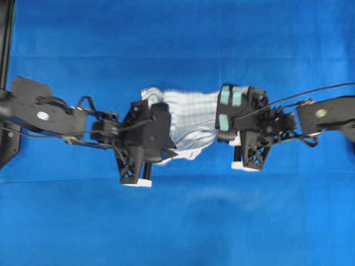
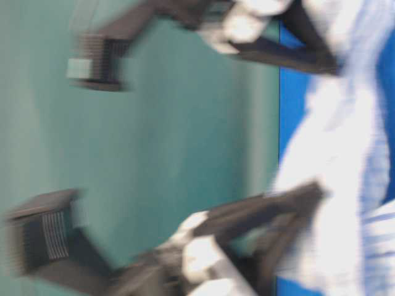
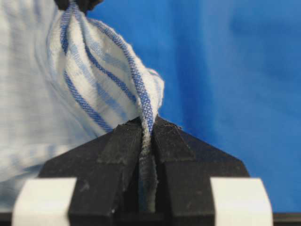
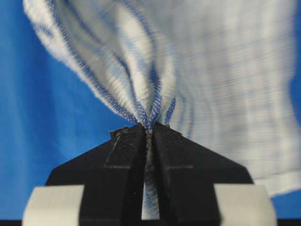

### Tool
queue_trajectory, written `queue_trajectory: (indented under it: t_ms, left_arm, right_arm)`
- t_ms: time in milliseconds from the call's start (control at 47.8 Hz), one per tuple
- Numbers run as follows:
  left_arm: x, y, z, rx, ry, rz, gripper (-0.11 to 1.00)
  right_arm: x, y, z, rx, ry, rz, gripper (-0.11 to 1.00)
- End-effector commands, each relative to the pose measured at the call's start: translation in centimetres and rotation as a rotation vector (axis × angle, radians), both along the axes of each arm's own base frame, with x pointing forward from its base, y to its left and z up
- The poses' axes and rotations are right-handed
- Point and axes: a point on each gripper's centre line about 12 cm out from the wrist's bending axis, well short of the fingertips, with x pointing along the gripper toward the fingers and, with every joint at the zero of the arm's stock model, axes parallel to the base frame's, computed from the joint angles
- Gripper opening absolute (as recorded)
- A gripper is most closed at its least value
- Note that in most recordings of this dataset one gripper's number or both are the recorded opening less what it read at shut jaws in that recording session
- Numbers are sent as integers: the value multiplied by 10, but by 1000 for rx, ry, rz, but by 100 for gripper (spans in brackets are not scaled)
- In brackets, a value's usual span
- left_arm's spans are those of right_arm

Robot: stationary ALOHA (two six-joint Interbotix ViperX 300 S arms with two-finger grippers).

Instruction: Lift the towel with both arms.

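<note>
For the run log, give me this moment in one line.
left gripper: shut on towel | right gripper: shut on towel | towel: stretched between both

- The overhead view is bright and evenly lit; the blue table cloth (image 1: 177,221) shows soft creases and only faint shadow under the arms, darkening slightly toward 9 o'clock.
- The towel (image 1: 191,124) there is a little soft, its stripes pale and washed.
- The table-level view is heavily smeared (nearly nothing has a clean edge); the black shapes at 12 and 6 o'clock blur into the green backdrop (image 2: 185,123).
- The left wrist view is sharp on the near fingers (image 3: 124,155), and cloth at 9 o'clock falls out of focus.
- The right wrist view shows motion blur across the fabric toward 12 o'clock.
</note>
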Motion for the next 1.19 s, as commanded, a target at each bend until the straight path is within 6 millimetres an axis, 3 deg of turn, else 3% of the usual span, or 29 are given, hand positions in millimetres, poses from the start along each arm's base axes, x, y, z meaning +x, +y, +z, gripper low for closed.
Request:
queue_trajectory:
  t_ms: [0,377,649,879,1172]
  left_arm:
    - [-4,4,42,-11,-67,11,1]
    - [-55,35,156,-7,-146,78,1]
    - [-97,56,212,-1,-214,143,1]
    - [-121,55,248,1,-307,143,1]
    - [-128,55,251,2,-320,142,1]
  right_arm:
    - [0,-3,46,-8,-64,-22,7]
    - [-4,-12,171,-65,-175,-64,7]
    - [-4,-15,244,-112,-271,-47,7]
    - [-5,-15,267,-119,-321,-43,7]
    - [-4,-15,271,-116,-338,-44,7]
